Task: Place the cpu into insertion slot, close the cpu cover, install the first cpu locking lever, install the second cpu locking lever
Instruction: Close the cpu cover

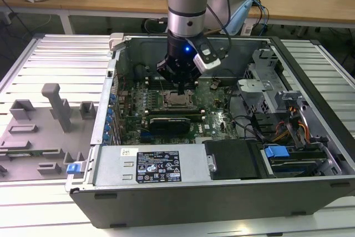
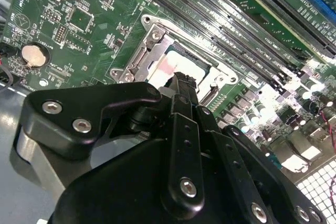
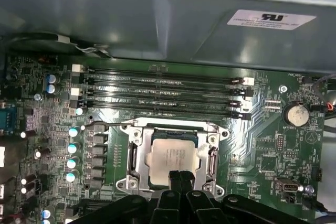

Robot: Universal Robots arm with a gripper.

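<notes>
First wrist view showed the cpu lying flat in the insertion slot, with the cpu cover down around it as a silver frame. The end effector hung just over the chip, its fingertips pressed together and gripping nothing. In the exterior view it reached down into the open computer case, which lay on the ribbed bench.

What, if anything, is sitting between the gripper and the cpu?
Nothing visible does. The gripper is right above the cpu, whose top lies bare inside the frame of the cpu cover.
</notes>
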